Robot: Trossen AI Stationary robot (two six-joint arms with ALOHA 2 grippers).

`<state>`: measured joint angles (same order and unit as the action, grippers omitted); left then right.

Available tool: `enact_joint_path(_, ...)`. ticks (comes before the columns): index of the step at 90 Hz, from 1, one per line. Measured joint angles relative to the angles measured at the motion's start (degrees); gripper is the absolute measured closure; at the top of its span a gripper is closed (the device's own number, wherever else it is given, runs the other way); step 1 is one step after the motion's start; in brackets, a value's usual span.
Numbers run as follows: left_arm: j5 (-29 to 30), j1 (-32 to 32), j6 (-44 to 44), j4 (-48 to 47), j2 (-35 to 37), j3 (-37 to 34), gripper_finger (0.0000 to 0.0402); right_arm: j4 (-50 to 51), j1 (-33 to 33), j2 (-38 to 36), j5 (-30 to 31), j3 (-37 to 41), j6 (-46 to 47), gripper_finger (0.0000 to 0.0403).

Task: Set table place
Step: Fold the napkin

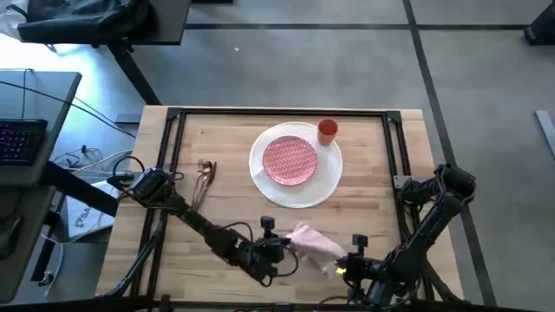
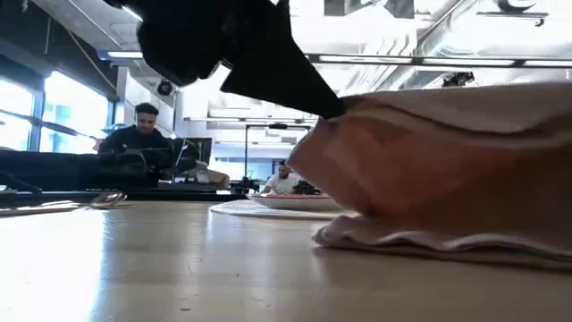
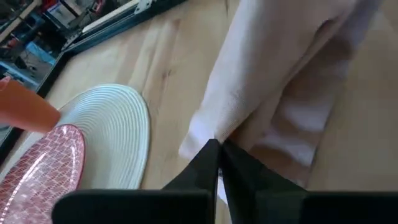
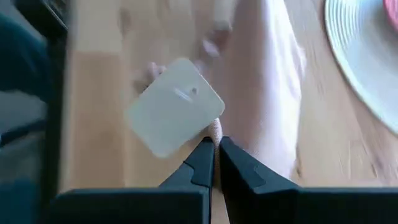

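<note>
both grippers pinched shut on the pink napkin point(image 1: 314, 241) at the near table point(image 1: 225, 186) edge, left gripper point(image 1: 279, 249) and right gripper point(image 1: 340, 267) on opposite ends; keep tension even and lay it flat beside the white plate point(image 1: 323, 186), clear of the cutlery point(image 1: 205, 178)

The left tool point(image 3: 217, 152) has its two dark fingers pinched together on the edge of a pale pink cloth napkin point(image 3: 280, 81), which lies rumpled across the light-wood plank counter point(image 3: 168, 68). Just beside the napkin sits a large white round ribbed plate point(image 3: 121, 134) with a smaller red-patterned plate point(image 3: 37, 171) resting on it. A small orange cup point(image 3: 22, 109) stands at the plates' far edge, near the black metal rail point(image 3: 93, 28).
</note>
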<state>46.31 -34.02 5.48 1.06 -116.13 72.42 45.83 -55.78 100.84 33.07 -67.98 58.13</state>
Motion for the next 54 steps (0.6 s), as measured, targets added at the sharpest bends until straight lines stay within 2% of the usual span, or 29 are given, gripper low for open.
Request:
enact_joint_path(10,0.8,-0.3,1.7,0.0,1.0,0.0,0.0401,4.6,1.0,0.0,-5.1,1.0,1.7,0.0366)
enact_joint_path(27,1.2,0.1,4.2,0.2,4.3,0.0,0.0401,14.4,2.6,-1.5,-11.8,-0.5,0.9,0.0273)
enact_joint_path(38,0.1,0.7,3.9,0.4,6.2,0.0,0.0401,13.5,2.5,-3.7,-8.9,-0.9,-0.4,0.0222)
enact_joint_path(47,-6.3,1.1,0.5,0.4,6.5,0.0,0.0401,9.2,2.5,-4.9,-6.1,-1.0,-2.4,0.0199)
enact_joint_path(54,-10.4,1.6,0.6,0.3,6.2,0.0,0.0401,2.0,2.5,-4.7,-5.2,-0.3,-5.5,0.0192)
